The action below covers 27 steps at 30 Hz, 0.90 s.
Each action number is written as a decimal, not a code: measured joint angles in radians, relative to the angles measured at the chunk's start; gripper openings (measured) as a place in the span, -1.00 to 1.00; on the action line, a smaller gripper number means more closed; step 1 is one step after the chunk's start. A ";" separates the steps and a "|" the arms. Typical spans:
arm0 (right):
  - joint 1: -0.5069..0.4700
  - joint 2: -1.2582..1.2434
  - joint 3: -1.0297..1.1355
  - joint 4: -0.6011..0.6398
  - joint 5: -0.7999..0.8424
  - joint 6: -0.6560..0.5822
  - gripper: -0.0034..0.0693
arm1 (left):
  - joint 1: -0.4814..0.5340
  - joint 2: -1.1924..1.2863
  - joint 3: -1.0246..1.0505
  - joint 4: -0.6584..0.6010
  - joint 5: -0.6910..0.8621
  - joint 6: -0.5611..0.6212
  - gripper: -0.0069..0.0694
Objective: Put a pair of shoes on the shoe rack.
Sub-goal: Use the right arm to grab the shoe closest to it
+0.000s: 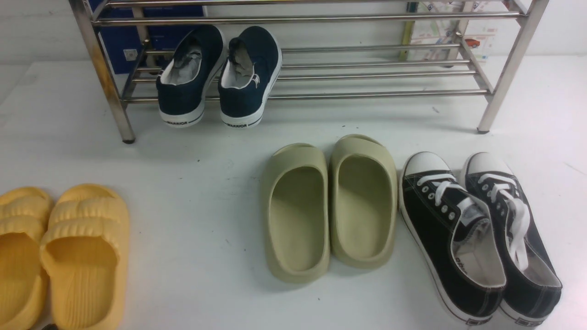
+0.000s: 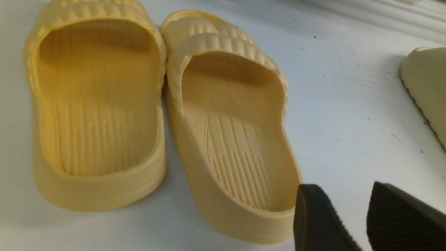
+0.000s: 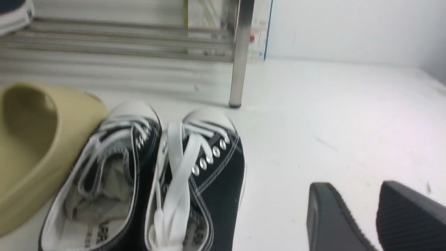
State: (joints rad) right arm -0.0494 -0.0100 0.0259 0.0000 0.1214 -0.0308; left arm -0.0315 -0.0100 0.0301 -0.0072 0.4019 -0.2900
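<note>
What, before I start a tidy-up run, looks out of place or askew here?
The navy shoes on the rack sit tilted, heels hanging past its front edge. The black sneakers lie at a slant, crowding the green slides. Nothing looks spilled.

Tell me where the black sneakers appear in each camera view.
Front view: black sneakers at lower right, just right of the olive-green slides.
Left wrist view: absent; only yellow slides and the olive-green slides' edge.
Right wrist view: black sneakers between the olive-green slides and the right gripper, toes toward the rack leg.
Shared landmark: the olive-green slides.
</note>
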 joint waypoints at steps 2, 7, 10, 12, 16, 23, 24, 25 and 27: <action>0.000 0.000 0.000 0.000 -0.050 0.000 -0.23 | 0.000 0.000 0.000 0.000 0.000 0.000 -0.19; 0.000 0.000 0.001 0.009 -0.172 0.003 -0.23 | 0.000 0.000 0.000 0.000 0.000 0.000 -0.19; 0.000 0.000 0.001 0.046 -0.338 0.073 -0.23 | 0.000 0.000 0.000 0.000 0.000 0.000 -0.19; 0.000 0.000 -0.007 0.075 -0.430 0.150 -0.23 | 0.000 0.000 0.000 0.000 0.000 0.000 -0.19; 0.000 0.026 -0.142 0.125 -0.428 0.288 -0.23 | 0.000 0.000 0.000 0.000 0.000 0.000 -0.19; 0.000 0.332 -0.615 0.131 -0.026 0.337 -0.23 | 0.000 0.000 0.000 0.000 0.000 0.000 -0.19; 0.000 0.343 -0.627 0.128 -0.012 0.336 -0.23 | 0.000 0.000 0.000 0.000 0.000 0.000 -0.19; 0.000 0.437 -0.728 0.114 0.100 0.336 -0.23 | 0.000 0.000 0.000 0.000 0.000 0.000 -0.19; 0.000 0.506 -0.786 0.080 0.207 0.328 -0.23 | 0.000 0.000 0.000 0.000 0.000 0.000 -0.19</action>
State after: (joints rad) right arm -0.0494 0.4957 -0.7602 0.0802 0.3281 0.2969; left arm -0.0315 -0.0100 0.0301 -0.0072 0.4019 -0.2900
